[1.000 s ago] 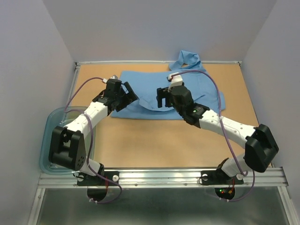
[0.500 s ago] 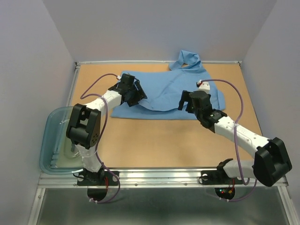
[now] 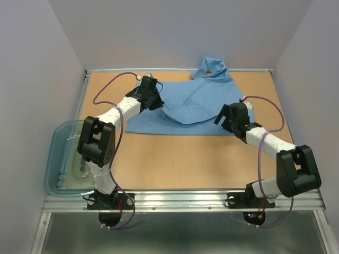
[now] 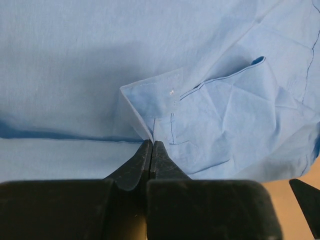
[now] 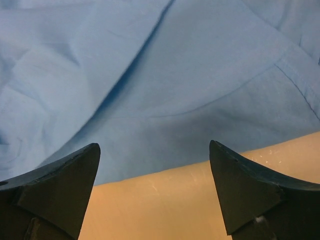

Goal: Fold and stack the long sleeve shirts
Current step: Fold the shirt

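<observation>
Top external view shows me the light blue shirt (image 3: 204, 103) spread over the far half of the bench (image 3: 185, 159). It looks thin, limp and light, so I judge it best taken at cuffs, seams or hem corners, where doubled cloth gives a pinch some bite. Left wrist view has the left end effector (image 4: 151, 146) closed, its tips pinching what looks like a buttoned cuff corner. Right wrist view has the right end effector (image 5: 154, 145) gaping wide and empty, with the shirt's near hem just beyond its tips.
</observation>
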